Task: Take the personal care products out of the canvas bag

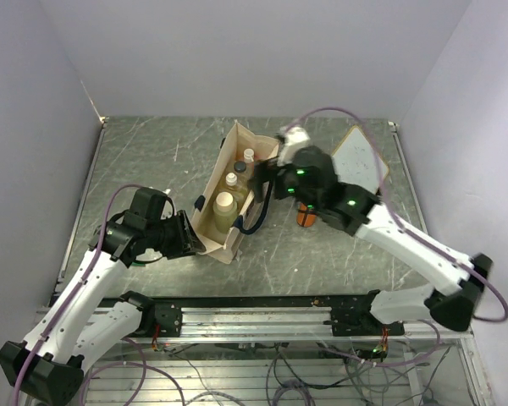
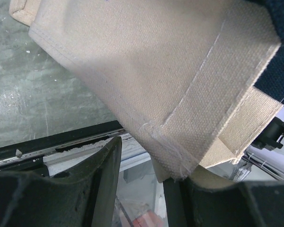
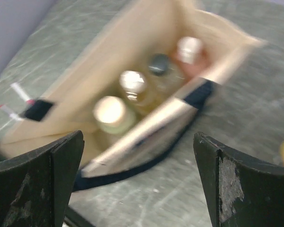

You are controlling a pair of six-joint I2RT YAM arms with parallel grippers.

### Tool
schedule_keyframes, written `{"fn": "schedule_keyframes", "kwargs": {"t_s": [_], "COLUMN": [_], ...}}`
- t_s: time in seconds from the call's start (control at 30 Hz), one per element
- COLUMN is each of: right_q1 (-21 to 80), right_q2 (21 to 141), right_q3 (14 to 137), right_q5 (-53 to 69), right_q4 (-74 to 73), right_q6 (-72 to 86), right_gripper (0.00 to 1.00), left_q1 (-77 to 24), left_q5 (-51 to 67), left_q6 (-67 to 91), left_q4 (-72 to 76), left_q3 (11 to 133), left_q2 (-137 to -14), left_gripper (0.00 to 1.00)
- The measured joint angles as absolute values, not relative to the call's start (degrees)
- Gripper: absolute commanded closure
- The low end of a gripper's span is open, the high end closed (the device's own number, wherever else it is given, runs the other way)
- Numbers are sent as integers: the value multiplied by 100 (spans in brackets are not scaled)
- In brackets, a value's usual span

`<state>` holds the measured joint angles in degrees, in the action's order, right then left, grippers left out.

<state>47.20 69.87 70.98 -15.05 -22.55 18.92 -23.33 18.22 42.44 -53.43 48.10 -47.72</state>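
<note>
The beige canvas bag (image 1: 210,222) stands open mid-table with navy handles. Four bottles stand in it: pale wide-lidded (image 3: 110,109), yellowish with white cap (image 3: 132,81), dark-capped (image 3: 157,64) and pink with white cap (image 3: 189,49). The orange bottle (image 1: 305,218) stands on the table to the right of the bag, partly under my right arm. My left gripper (image 1: 193,238) is open at the bag's near left corner; the fabric (image 2: 170,94) rests on one finger (image 2: 180,203). My right gripper (image 3: 138,137) is open and empty, above the bag's right edge (image 1: 267,182). The right wrist view is blurred.
A wood-framed whiteboard (image 1: 361,159) lies at the back right, partly under my right arm. Two marker pens (image 3: 18,91) lie on the table left of the bag. Grey walls enclose the table, and a metal rail (image 1: 262,317) runs along its near edge.
</note>
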Motion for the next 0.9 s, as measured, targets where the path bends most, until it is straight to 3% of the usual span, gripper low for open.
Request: {"fn": "schedule_keyframes", "kwargs": {"t_s": [0.17,0.4,0.9], "right_q1": [5900,6259,6152], "right_q2": [8532,9920,10586], "right_q3": [8353,9006,9550], "right_q5": [-1356,-1559,-2145], "right_q4": [-2364,-3201,-3769], "right_q6": [1664,1726,1962], "right_gripper": [1,0,3], "left_q1": [-2333,-2333,-2333], "left_q5": [1850,1850,1820], "left_q6": [4244,4198,3931], "left_q4": [-5328,-5334,-5496], "left_q3": [4797,4797,5033], "left_q2": [-4770,-4770,-4899], "left_gripper": [50,51,51]}}
